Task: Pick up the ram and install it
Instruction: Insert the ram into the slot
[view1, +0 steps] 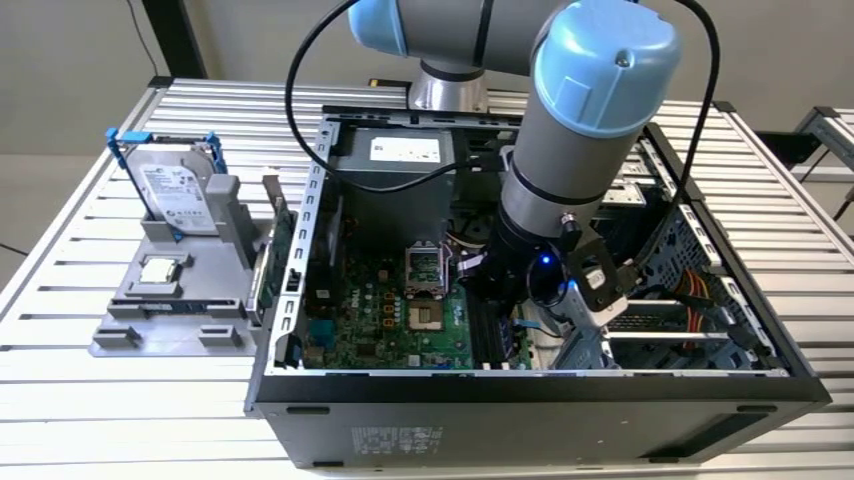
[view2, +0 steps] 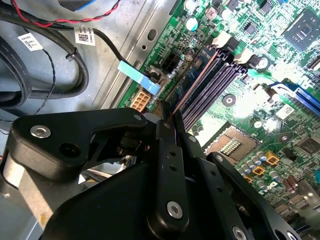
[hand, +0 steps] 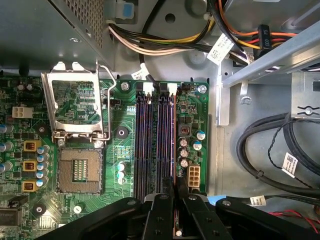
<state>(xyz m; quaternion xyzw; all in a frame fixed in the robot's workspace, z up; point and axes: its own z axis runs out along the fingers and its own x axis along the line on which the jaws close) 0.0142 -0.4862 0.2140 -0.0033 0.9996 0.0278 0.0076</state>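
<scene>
Gripper (hand: 176, 207) pinched narrow on the ram (hand: 174, 150) | we judge install step: stick over outermost memory slot (hand: 167, 145) | needs square downward press.

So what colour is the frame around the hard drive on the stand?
Blue; the hard drive frame shows best in the exterior view.
</scene>
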